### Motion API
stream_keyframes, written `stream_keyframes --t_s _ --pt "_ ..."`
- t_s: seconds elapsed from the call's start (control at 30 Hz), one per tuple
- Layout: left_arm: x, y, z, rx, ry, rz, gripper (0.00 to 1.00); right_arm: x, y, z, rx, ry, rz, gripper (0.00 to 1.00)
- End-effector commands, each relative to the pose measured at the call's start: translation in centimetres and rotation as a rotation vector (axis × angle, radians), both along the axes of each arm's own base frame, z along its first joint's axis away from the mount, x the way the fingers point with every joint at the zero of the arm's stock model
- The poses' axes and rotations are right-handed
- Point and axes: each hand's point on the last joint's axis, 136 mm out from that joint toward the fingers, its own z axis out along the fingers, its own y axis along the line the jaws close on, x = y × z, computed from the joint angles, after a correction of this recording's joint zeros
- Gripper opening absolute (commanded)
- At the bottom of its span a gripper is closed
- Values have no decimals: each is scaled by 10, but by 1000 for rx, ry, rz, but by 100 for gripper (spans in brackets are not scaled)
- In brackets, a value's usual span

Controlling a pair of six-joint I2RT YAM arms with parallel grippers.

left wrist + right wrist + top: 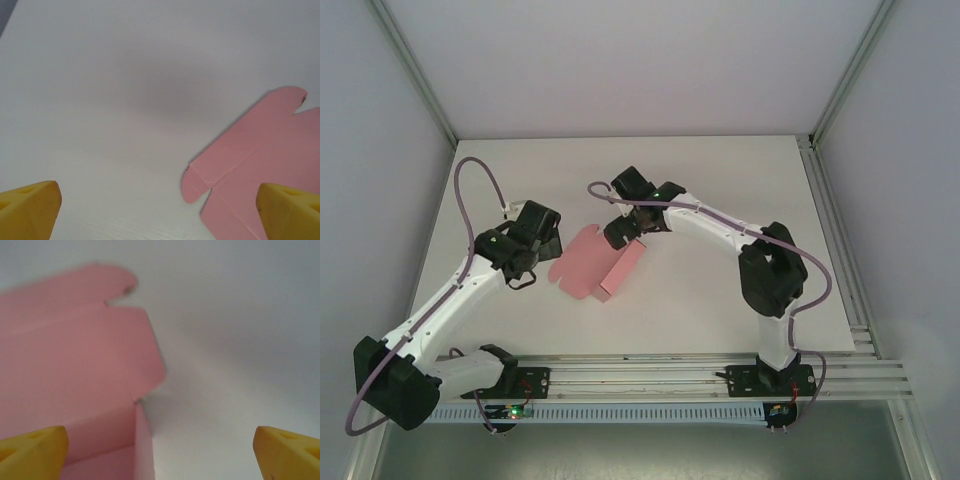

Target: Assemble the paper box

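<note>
Box (pixel 588 266) lies mid-counter (pixel 720 190), between the two arms.

Risk: the thin card may slide or buckle off its creases if pushed from one side unrestrained, and the raised wall could spring back flat.

Condition: pink die-cut sheet, mostly flat, with rounded flaps and one long side folded up along its right edge.

Right pincer (pixel 160 452) hovers over the far right end, jaws apart, holding nothing. Left pincer (pixel 160 212) stands just beside the left flap, jaws apart, empty.
</note>
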Motion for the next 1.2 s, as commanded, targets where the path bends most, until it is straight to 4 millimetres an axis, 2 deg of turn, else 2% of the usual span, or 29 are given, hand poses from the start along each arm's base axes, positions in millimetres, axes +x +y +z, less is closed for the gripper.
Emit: stream_keyframes --t_s 0.0,0.27,0.43,0.63,0.8,0.97,1.07,1.17 --pt "5 -2 -3 -30 7 33 100 -27 -23 -6 -72 76 25 92" --pt "17 -10 -9 -29 21 -1 100 -73 -49 -34 -36 184 -40 82" --pt "19 -16 -11 -51 20 -27 100 -92 -61 -55 10 190 -105 64" --pt "24 -48 -6 -179 -9 -173 100 -83 -69 -65 76 88 -238 32" --pt "20 -82 10 -329 -76 -338 100 -73 -78 -68 107 -20 -378 15" --pt "18 -87 27 -374 -162 -380 100 -70 -106 -71 121 -98 -616 9" --pt "21 -93 27 -388 -174 -404 100 -72 -108 -71 159 -127 -678 9" --pt "25 -104 23 -413 -135 -438 100 -76 -114 -76 104 -127 -719 12"
